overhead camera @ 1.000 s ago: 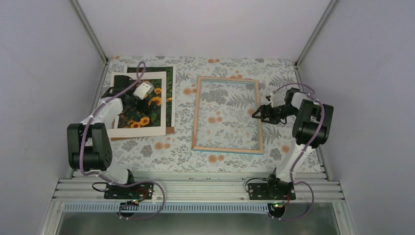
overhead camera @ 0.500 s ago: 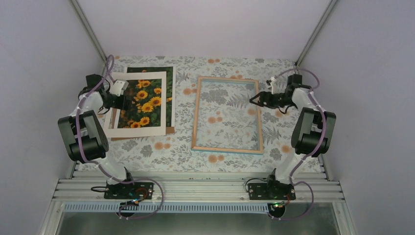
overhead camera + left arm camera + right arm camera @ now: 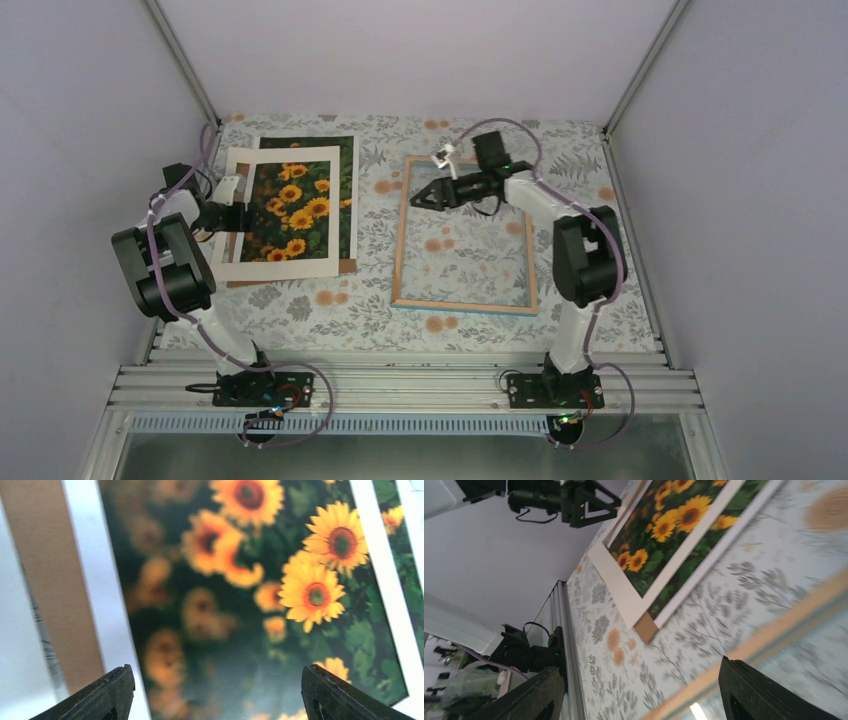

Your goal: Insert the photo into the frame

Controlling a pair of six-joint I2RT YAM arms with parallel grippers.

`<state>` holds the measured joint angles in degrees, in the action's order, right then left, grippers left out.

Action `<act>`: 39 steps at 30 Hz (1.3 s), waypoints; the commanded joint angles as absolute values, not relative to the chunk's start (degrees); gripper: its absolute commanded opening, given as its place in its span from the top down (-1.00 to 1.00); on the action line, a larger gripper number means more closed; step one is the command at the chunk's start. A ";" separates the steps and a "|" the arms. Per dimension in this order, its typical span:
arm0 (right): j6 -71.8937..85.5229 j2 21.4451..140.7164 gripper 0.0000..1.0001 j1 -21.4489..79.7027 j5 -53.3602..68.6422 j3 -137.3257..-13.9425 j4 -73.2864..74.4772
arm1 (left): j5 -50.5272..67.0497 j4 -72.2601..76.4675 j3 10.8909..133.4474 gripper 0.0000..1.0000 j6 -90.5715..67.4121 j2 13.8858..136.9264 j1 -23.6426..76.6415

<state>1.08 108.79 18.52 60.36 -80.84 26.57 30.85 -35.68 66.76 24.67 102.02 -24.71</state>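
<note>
Lying just ahead of the left gripper, its fingers wide and empty, the photo shows its long side; the right gripper, wide too, is farther.

We see a table covered with a pale cloth printed with grey-green leaves and orange blossoms. The frame lies flat on it to the right of the middle, pale wood side up, and the cloth's pattern shows through its opening. To the left, across a strip of bare cloth, lies a flat stack: a brown backing board peeks out along the near edge, the photo of sunflowers rests over it, and a white border sheet sits on top, slightly askew, so we see the photo's dark edge past its right side.
</note>
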 commanded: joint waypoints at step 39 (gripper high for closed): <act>7.85 113.83 -0.44 20.69 65.86 -80.70 16.14 | 40.39 -41.03 101.44 -0.24 23.74 132.26 -31.91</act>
